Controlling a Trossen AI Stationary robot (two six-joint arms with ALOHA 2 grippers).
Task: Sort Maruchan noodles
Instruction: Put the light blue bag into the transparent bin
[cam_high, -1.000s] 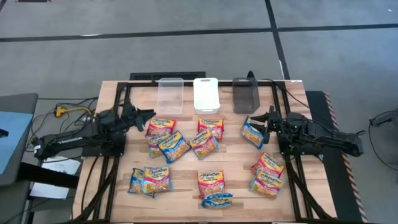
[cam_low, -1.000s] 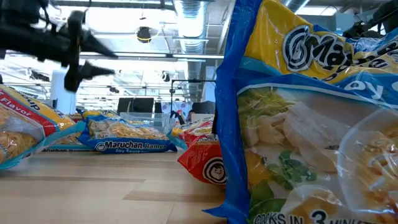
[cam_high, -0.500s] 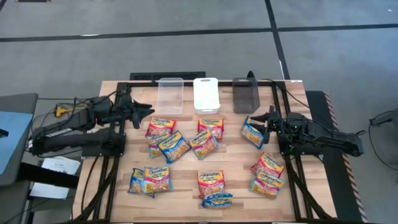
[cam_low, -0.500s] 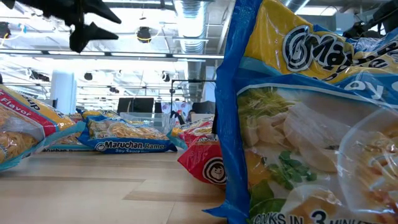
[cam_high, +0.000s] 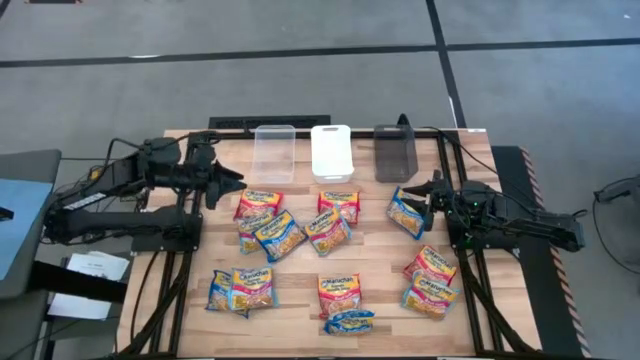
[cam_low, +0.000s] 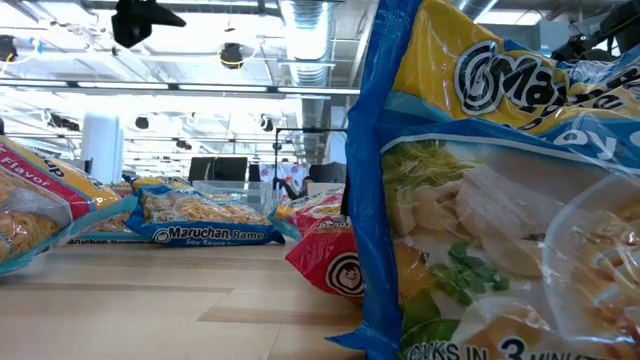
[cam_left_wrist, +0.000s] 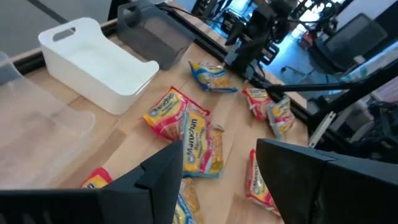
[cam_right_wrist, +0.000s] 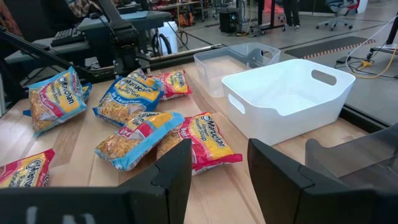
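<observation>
- The left gripper (cam_high: 232, 178) is seen in the high view raised over the table's far-left part, just left of the nearest packets; its two dark fingers (cam_left_wrist: 163, 180) are spread apart with nothing between them.
- The right gripper (cam_high: 421, 190) is seen at the table's right side, just beside a blue-edged yellow ramen packet (cam_high: 405, 214); its fingers (cam_right_wrist: 175, 171) are parted and empty.
- The crinkly yellow-orange plastic Maruchan noodle packets (cam_high: 270, 232) are scattered flat on the light wooden slatted tabletop (cam_high: 375, 262), all outside the bins.
- A cluster of packets is found left of centre, below the clear bin; a red-trimmed pair (cam_high: 334, 218) lies near the centre.
- Two packets (cam_high: 240, 288) lie at the near left, two more at near centre, including a blue packet (cam_high: 349, 321) at the near edge, and two (cam_high: 430, 280) at the near right.
- Three small rectangular bins are lined along the far edge: a clear plastic bin (cam_high: 274, 152), a white plastic bin with handle slots (cam_high: 331, 150) and a dark grey translucent bin (cam_high: 394, 152).
- In the low view, one blue-and-yellow packet (cam_low: 500, 190) fills the right part of the frame, and the table and other packets show at left; it is probably the near-edge packet.
</observation>
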